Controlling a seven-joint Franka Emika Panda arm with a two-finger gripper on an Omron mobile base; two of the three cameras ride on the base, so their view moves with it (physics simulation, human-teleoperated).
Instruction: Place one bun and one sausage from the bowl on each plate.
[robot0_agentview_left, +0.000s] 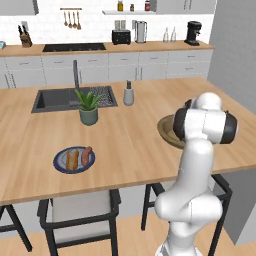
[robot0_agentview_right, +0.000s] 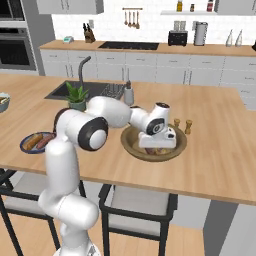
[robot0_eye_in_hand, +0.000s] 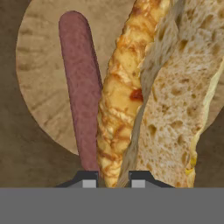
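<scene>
The wooden bowl (robot0_agentview_right: 131, 148) sits on the island counter, and my gripper (robot0_agentview_right: 158, 148) reaches down into it. In the hand view a dark red sausage (robot0_eye_in_hand: 81, 92) lies on the bowl's tan floor (robot0_eye_in_hand: 39, 74), left of a cheese-crusted bun (robot0_eye_in_hand: 120, 100). My gripper (robot0_eye_in_hand: 113, 177) is shut on the near end of that bun. Pale crumbly bread (robot0_eye_in_hand: 175, 109) lies against it on the right. A blue plate (robot0_agentview_left: 60, 165) near the counter's front edge holds a bun (robot0_agentview_left: 72, 159) and a sausage (robot0_agentview_left: 87, 155). The same plate (robot0_agentview_right: 25, 145) shows at the far left. My arm hides most of the bowl (robot0_agentview_left: 165, 131) in the left base view.
A potted plant (robot0_agentview_left: 88, 107) and a soap dispenser (robot0_agentview_left: 128, 94) stand by the sink (robot0_agentview_left: 60, 98). Two small shakers (robot0_agentview_right: 182, 124) stand just behind the bowl. A pale bowl (robot0_agentview_right: 3, 101) sits at the far left. Stools (robot0_agentview_left: 80, 212) are tucked under the counter's front edge.
</scene>
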